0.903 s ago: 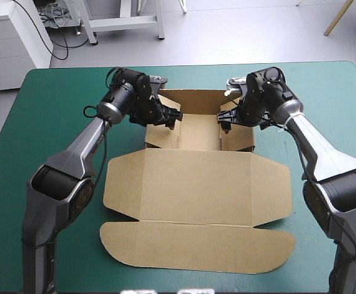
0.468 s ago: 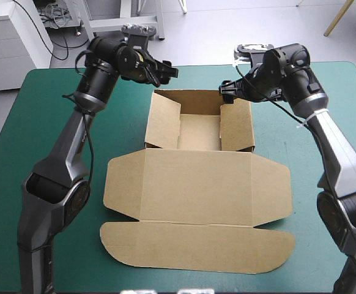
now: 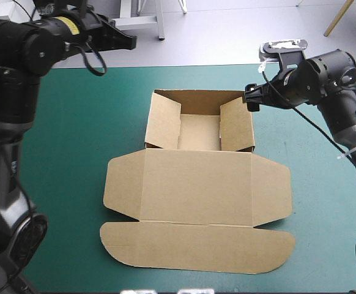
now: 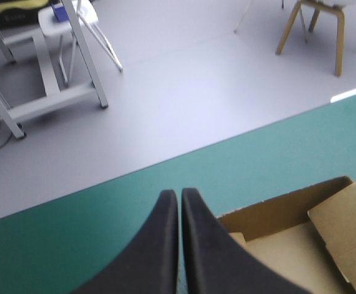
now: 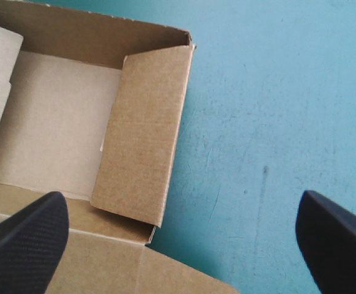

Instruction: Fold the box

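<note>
1. My left gripper (image 4: 179,196) is clenched, tips meeting in a point, holding nothing. It sits high over the far-left part of the table (image 3: 62,153), well apart from the box (image 3: 196,177).
2. The box is mid-table. The far part is a tray (image 3: 199,131) with walls up and side flaps tucked in. The lid (image 3: 227,196) lies flat toward the near edge.
3. My right gripper (image 3: 251,98) is released, fingers (image 5: 25,239) spread wide, nothing between them. It hovers just outside the tray's right wall (image 5: 144,135), not touching.
4. Step, my read: walls are formed and both grippers are off the board, so this looks like the clear-off stage.
5. Next: confirm the walls hold unaided. If one springs out, I come down and press its flap home. Otherwise I park both arms clear of the lid.
</note>
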You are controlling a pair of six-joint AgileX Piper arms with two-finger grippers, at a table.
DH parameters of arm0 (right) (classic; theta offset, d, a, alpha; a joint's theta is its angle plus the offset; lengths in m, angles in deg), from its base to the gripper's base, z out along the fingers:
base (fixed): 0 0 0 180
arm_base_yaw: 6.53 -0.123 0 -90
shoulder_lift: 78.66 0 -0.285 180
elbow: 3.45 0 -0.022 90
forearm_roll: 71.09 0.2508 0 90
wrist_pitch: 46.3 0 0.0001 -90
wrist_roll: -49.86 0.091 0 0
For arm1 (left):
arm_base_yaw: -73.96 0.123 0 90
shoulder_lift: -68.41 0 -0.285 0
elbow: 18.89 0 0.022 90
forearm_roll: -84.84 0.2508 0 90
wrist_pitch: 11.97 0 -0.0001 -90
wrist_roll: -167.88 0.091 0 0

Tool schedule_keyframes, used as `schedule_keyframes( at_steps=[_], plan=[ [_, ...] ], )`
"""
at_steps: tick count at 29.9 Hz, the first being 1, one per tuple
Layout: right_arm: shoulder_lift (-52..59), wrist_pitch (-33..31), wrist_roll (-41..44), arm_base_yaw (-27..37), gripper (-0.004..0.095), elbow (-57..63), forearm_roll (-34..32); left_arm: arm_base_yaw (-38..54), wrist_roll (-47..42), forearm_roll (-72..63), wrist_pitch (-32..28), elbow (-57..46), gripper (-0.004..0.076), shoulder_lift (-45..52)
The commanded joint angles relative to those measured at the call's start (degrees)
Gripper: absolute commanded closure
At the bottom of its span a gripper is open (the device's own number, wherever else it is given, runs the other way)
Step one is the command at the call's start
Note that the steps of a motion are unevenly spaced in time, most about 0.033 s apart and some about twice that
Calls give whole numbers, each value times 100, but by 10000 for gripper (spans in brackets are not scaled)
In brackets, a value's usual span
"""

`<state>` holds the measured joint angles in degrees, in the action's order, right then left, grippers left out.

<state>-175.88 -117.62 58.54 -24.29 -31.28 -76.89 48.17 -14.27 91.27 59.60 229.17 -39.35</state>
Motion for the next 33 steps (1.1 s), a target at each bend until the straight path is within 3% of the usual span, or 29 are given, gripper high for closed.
schedule_keyframes(
  at_steps=[1, 8, 15, 21, 27, 33],
  plan=[
    [165, 272, -65, 35, -17, 104, -73, -30, 6, -56, 266, 57, 734, 813],
    [-434, 625, -3, 39, -18, 105, 345, -30, 253, 55, 266, -1232, 734, 2285],
    [-1162, 637, 155, 149, -10, 105, 402, -30, 275, 294, 266, -3609, 734, 3858],
    [-1683, 857, 107, 477, -6, 105, 863, -30, 275, 221, 137, -5570, 734, 4995],
    [-2010, 885, 3, 540, -6, 105, 953, -30, 275, 63, -240, -6883, 734, 5706],
    [-2182, 898, -148, 540, -6, 94, 1217, -30, 275, -102, -297, -7353, 734, 5863]
  ],
)
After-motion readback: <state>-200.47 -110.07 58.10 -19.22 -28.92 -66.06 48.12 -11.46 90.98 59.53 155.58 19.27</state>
